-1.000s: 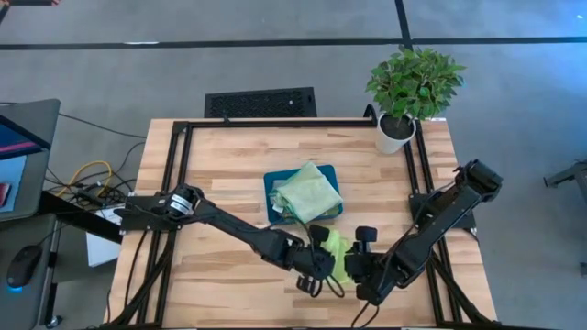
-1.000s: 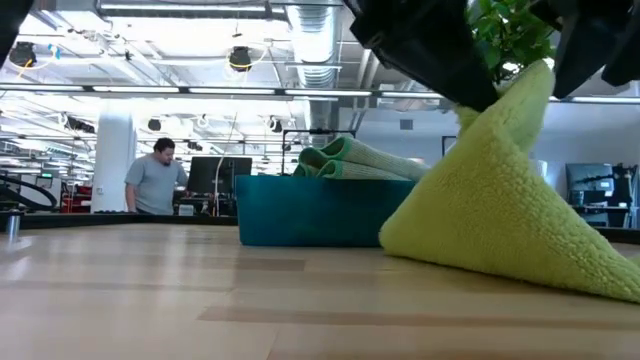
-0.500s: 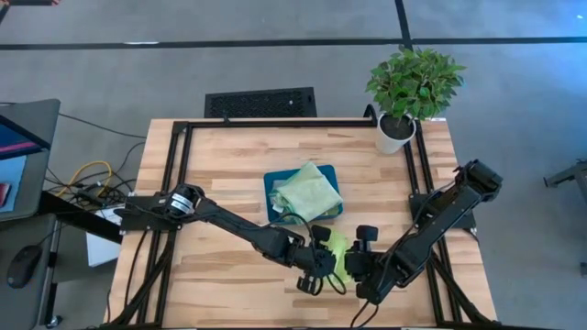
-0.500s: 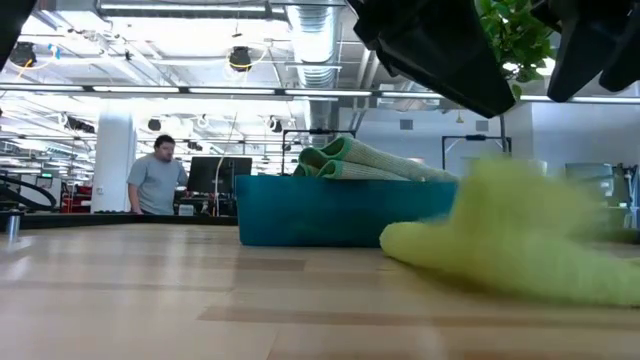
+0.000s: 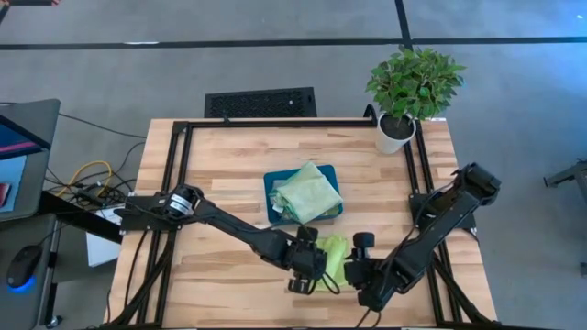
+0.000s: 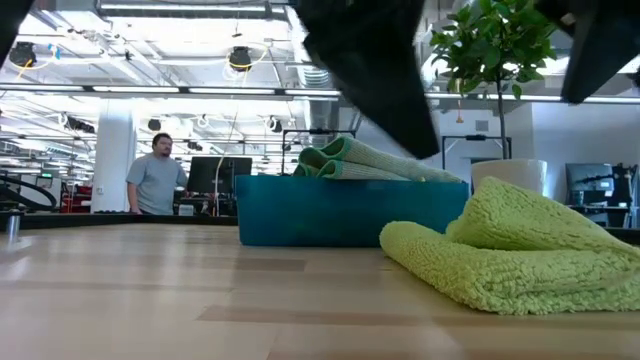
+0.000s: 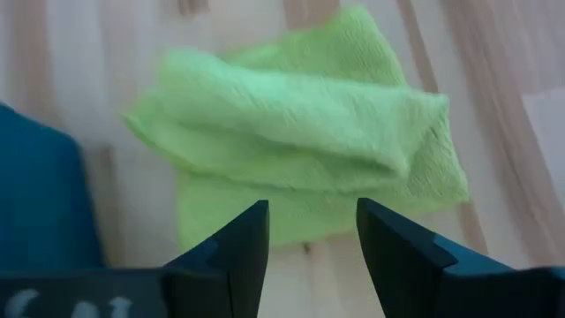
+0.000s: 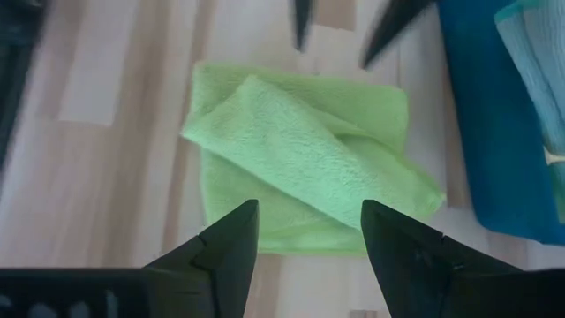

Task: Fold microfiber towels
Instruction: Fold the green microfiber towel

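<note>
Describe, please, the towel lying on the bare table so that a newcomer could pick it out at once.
Start at the teal tray in the middle of the wooden table. Nearer the front edge, between the two arms, lies the lime green towel. Unlike the paler folded towels, it lies outside the tray.

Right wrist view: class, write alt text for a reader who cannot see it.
A folded lime green towel lies loose on the wooden table, just beyond the right gripper, whose two dark fingers stand open and empty. A teal tray holding more cloths sits beside the towel.
</note>
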You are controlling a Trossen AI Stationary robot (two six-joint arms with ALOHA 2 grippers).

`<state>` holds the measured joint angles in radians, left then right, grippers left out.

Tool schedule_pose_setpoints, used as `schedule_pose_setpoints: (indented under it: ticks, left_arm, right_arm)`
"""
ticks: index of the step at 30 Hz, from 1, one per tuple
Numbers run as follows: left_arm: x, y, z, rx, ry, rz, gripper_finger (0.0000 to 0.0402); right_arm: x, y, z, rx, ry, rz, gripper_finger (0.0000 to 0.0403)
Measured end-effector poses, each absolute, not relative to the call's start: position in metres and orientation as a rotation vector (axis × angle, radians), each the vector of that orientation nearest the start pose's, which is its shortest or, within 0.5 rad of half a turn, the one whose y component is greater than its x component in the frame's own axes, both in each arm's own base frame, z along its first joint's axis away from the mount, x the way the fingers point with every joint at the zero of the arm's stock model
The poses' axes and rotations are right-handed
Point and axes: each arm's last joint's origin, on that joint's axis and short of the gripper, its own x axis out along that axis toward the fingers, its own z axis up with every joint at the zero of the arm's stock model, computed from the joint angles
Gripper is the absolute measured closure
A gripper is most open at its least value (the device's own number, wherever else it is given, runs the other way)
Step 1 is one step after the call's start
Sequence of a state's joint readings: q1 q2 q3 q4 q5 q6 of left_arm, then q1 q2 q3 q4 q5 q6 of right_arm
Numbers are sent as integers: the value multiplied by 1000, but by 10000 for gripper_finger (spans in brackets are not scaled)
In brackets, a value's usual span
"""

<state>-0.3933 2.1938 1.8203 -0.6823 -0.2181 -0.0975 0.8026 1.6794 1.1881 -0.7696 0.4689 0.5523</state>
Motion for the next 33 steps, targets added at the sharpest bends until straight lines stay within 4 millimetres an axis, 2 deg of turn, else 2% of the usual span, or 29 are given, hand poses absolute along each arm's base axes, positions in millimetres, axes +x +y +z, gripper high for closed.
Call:
schedule_pose_setpoints:
  ticks: [4, 11, 20, 26, 33]
  left_arm:
    - [432, -180, 186, 184, 1032, -114, 236]
    - [433, -191, 175, 204, 920, -153, 236]
    - [433, -190, 162, 180, 867, -157, 236]
    - [436, -191, 164, 190, 823, -163, 236]
    - [440, -189, 141, 200, 865, -150, 236]
  right_arm:
    - [237, 221, 207, -264, 1054, -19, 178]
    - [239, 219, 205, -268, 1063, -28, 178]
    - [233, 225, 205, -274, 1058, -8, 178]
    - [232, 226, 205, -275, 1057, -6, 178]
    - [232, 226, 205, -270, 1055, -5, 178]
